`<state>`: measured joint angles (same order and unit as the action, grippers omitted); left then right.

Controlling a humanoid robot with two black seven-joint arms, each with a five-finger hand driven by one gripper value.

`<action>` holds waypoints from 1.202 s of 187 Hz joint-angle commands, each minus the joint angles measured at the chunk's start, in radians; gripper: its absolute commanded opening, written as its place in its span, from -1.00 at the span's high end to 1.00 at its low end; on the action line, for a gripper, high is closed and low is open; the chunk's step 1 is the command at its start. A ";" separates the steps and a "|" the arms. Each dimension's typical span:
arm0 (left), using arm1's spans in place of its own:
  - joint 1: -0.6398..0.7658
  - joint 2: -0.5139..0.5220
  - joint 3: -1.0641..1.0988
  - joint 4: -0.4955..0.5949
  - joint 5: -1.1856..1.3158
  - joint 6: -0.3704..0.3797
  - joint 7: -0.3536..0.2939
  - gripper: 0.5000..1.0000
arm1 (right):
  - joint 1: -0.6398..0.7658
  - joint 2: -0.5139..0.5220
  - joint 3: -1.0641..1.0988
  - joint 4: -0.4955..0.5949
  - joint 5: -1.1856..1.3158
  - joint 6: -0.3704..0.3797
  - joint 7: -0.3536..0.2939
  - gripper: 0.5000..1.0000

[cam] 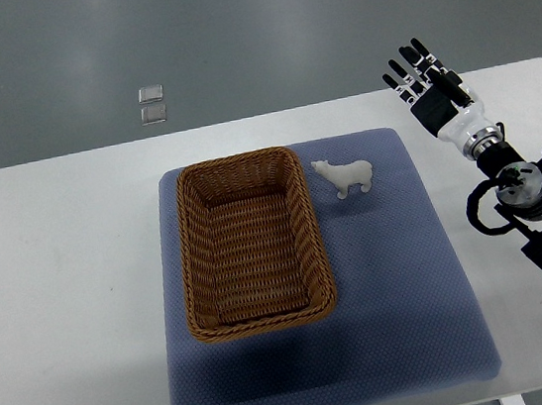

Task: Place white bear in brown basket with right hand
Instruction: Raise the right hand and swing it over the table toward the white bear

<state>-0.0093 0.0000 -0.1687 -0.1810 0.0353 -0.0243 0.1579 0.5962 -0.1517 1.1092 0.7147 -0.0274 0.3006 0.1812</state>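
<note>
Standing on its feet on the blue mat (402,285), the white bear (345,176) sits just beside the brown basket (197,262), off the basket's upper right corner and outside its rim. Nothing lies inside the basket. Over at the far right of the white tabletop (63,290), the right hand (425,82) hovers well apart from the bear, fingers spread and holding nothing.

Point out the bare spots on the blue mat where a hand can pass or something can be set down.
Free: the mat strip right of the brown basket, below the white bear; the wide front strip between basket and near mat edge. Crowded: the narrow gap between bear and basket rim. The right hand hovers open beyond the mat's right corner.
</note>
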 commanded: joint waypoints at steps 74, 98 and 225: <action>0.000 0.000 0.000 0.002 0.000 0.000 0.000 -1.00 | 0.002 -0.002 0.001 0.008 -0.008 0.020 0.001 -0.70; -0.001 0.000 0.000 0.000 0.000 0.001 0.000 -1.00 | 0.007 -0.003 -0.006 0.031 -0.011 0.020 0.001 -0.70; -0.009 0.000 0.000 -0.023 0.002 -0.003 0.000 -1.00 | 0.485 -0.253 -0.647 0.095 -0.780 0.017 -0.193 -0.69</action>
<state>-0.0126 0.0000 -0.1696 -0.1991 0.0370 -0.0275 0.1580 0.9493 -0.3603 0.6982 0.7984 -0.6886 0.3095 0.0246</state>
